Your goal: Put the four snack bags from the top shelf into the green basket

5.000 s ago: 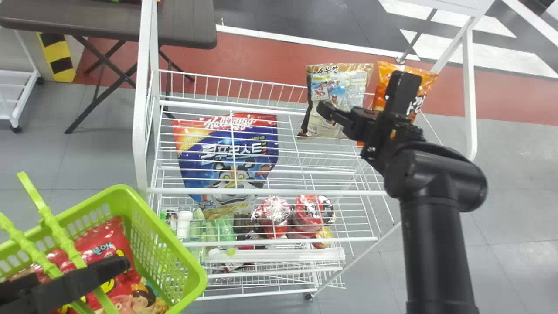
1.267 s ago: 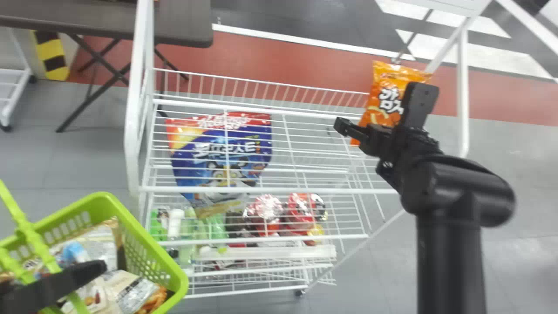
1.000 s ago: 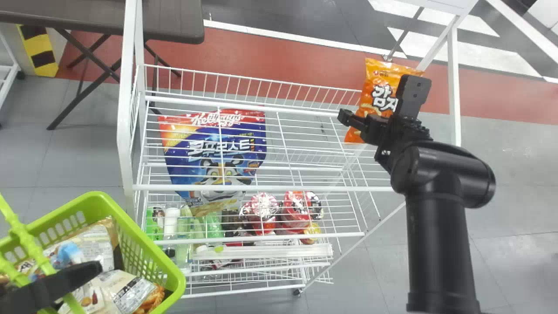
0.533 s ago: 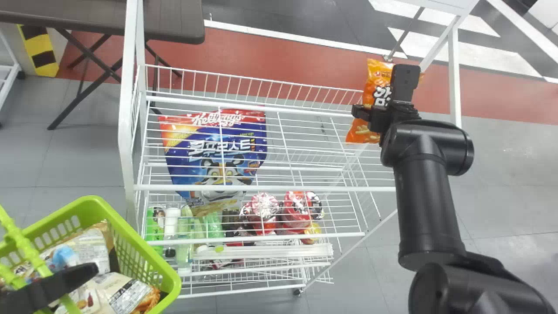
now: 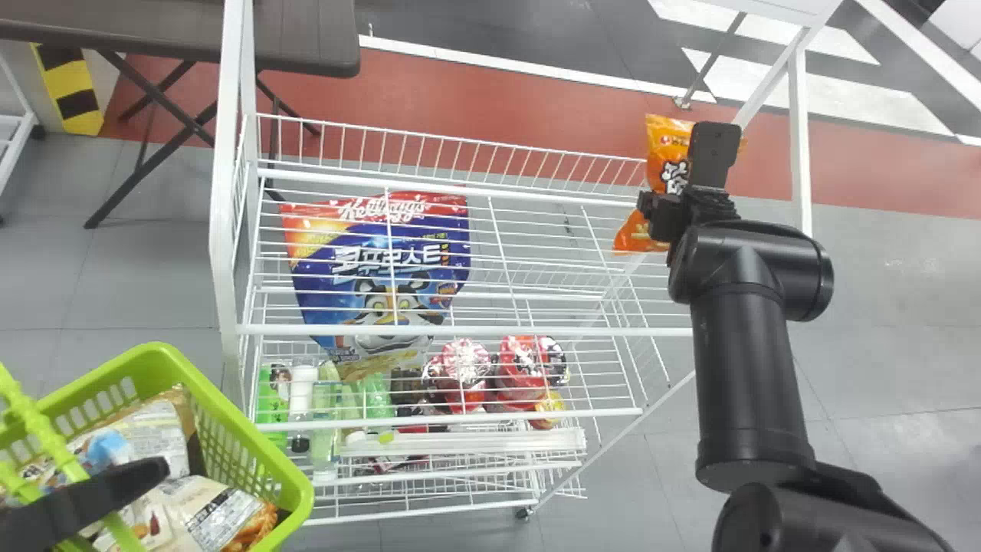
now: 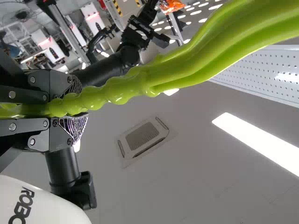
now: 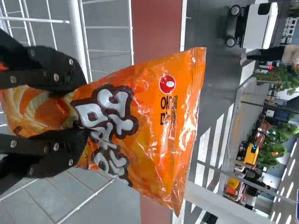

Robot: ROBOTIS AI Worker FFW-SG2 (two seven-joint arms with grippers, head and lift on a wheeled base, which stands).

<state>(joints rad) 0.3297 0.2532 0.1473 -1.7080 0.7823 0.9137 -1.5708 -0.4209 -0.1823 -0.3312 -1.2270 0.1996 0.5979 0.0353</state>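
Observation:
In the head view my right gripper [image 5: 678, 195] is at the orange snack bag [image 5: 665, 157] at the right end of the white wire rack [image 5: 529, 201]. The right wrist view shows the right gripper [image 7: 70, 109] shut on this orange bag [image 7: 159, 126], both fingers squeezing its lower part. At the head view's lower left, my left gripper [image 5: 92, 498] is at the green basket [image 5: 264, 452]; in the left wrist view the left gripper [image 6: 65, 107] is shut on the green handle [image 6: 182, 70]. Inside the basket lie a brown-edged bag [image 5: 157, 433] and a beige bag [image 5: 203, 510].
A blue cereal bag [image 5: 383, 276] shows through the rack's wires. Below it are bottles [image 5: 303, 391] and red packaged goods [image 5: 529, 372]. White posts [image 5: 228, 176] stand at the rack's ends. A dark table [image 5: 306, 34] is behind at the left.
The brown bag has gone from the rack, and beige bags now lie over red ones in the basket. The right gripper has moved onto the orange bag and closed; the bag has shifted slightly.

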